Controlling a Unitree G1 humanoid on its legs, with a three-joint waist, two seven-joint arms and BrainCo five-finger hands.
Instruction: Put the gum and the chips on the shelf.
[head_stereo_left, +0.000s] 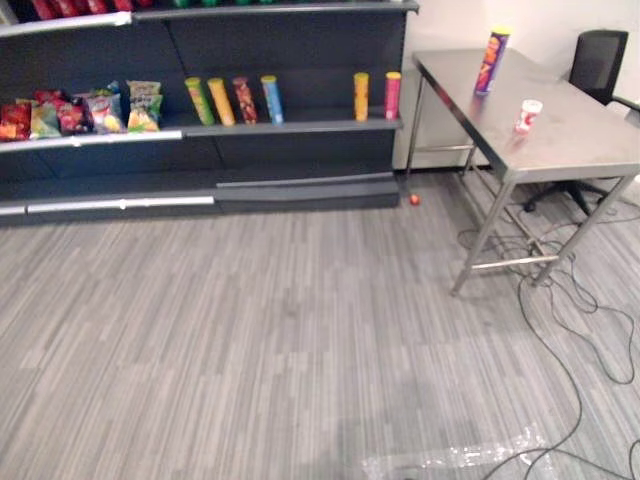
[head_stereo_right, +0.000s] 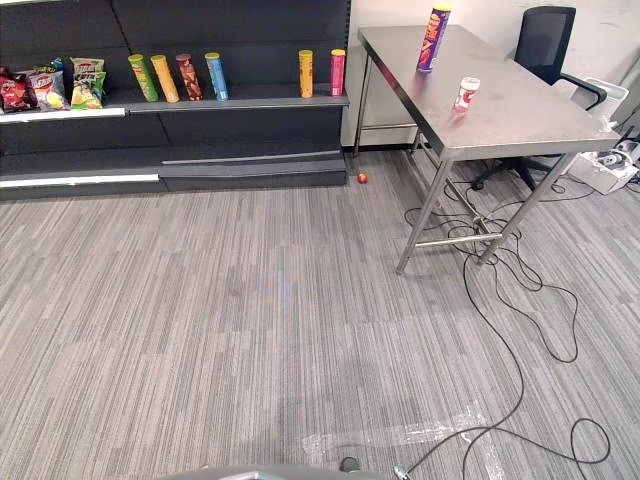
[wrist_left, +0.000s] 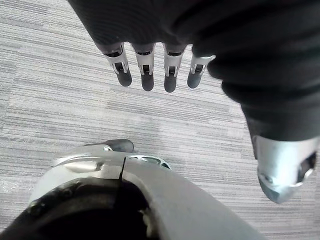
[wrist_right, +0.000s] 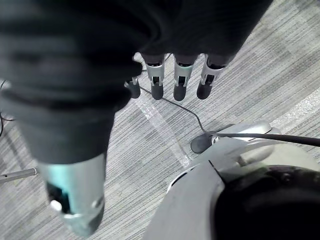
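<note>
**Left eye view: both items wait on the table, hands empty**

The chips (head_stereo_left: 492, 60), a tall purple can, stand upright near the far end of the steel table (head_stereo_left: 585, 135). The gum (head_stereo_left: 527, 116) is apart from it, closer to the near edge. It is a small white and red tub, too small to say for sure that it is gum, but probably it is. Both stand free, so each can be taken from the side.

The shelf (head_stereo_left: 320, 125) is left of the table, against the wall. On its board the cans (head_stereo_left: 222, 101) stand upright in a row, and the snack bags (head_stereo_left: 95, 112) lie at the left end. Between the cans there is a bare stretch of board, which looks like a natural place for the new things.

The left hand (wrist_left: 145, 65) and the right hand (wrist_right: 183, 80) hang down over the grey carpet (head_stereo_left: 300, 330), with fingers straight and relaxed, holding nothing. This fits a robot that is well apart from the table. The task is judged as not begun, and walking to the table should come first.
</note>
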